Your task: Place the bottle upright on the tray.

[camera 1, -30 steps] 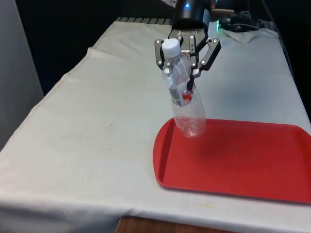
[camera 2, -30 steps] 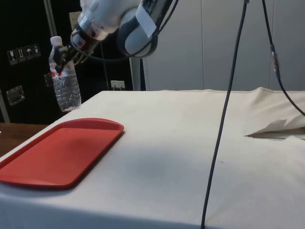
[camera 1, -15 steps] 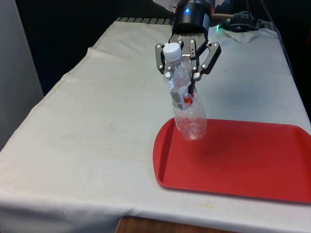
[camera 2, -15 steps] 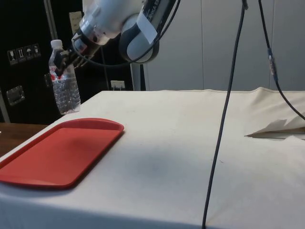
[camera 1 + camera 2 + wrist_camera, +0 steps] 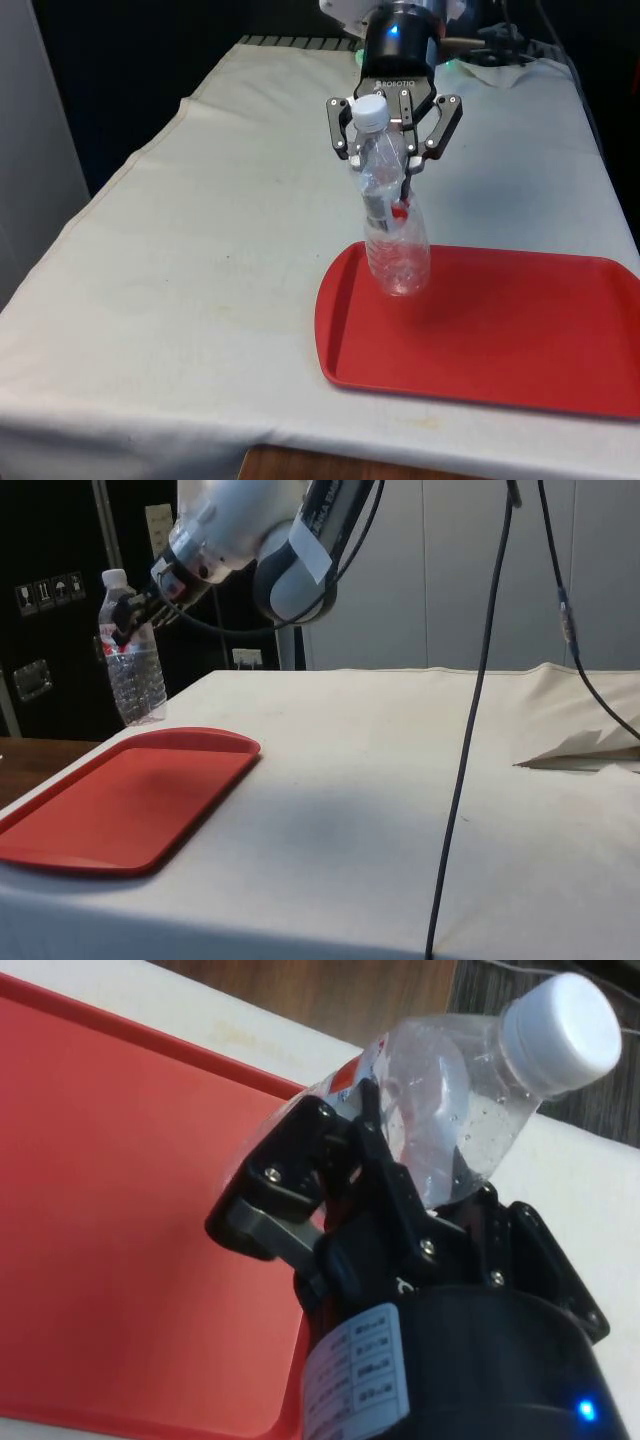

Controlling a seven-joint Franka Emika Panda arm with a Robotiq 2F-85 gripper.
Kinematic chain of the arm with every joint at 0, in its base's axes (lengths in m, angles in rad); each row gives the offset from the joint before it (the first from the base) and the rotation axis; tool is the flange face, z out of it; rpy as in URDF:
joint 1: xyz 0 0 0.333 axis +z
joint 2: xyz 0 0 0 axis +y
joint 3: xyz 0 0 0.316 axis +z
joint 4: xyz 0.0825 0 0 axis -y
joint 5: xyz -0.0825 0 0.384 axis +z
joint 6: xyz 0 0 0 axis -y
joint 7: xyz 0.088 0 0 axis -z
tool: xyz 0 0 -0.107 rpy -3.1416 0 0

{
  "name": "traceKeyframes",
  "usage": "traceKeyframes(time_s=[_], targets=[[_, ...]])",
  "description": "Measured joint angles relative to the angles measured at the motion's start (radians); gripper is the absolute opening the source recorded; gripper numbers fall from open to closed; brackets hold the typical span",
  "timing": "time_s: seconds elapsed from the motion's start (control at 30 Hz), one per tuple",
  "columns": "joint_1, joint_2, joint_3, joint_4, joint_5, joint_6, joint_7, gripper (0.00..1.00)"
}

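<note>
Gripper (image 5: 392, 152) body reads "ROBOTIQ" in the front view. The bottle's (image 5: 392, 225) red label band is there but too small to read; a sticker on the gripper base in the wrist view has text, illegible.

Fingers clamped on the bottle's upper body, just below the white cap (image 5: 370, 111) — held off the surface.

Bottle (image 5: 133, 665) is clear plastic, long axis near vertical, cap up, top leaning slightly toward the front view's left. Its base hangs over the red tray's (image 5: 520, 340) near-left corner region; side view shows the base above the tray's (image 5: 110, 805) far end, not resting on it.

White cloth (image 5: 200, 260) covers the table.
</note>
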Motion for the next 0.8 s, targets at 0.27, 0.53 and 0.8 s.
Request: traceKeyframes(time_s=[0.27,0.53,0.8], targets=[[-0.003,0.030,0.000,0.005,0.000,0.066,-0.036,0.35],[-0.004,0.049,0.003,0.007,0.000,0.103,-0.071,0.35],[-0.004,0.060,0.004,0.009,0.000,0.128,-0.120,0.35]])
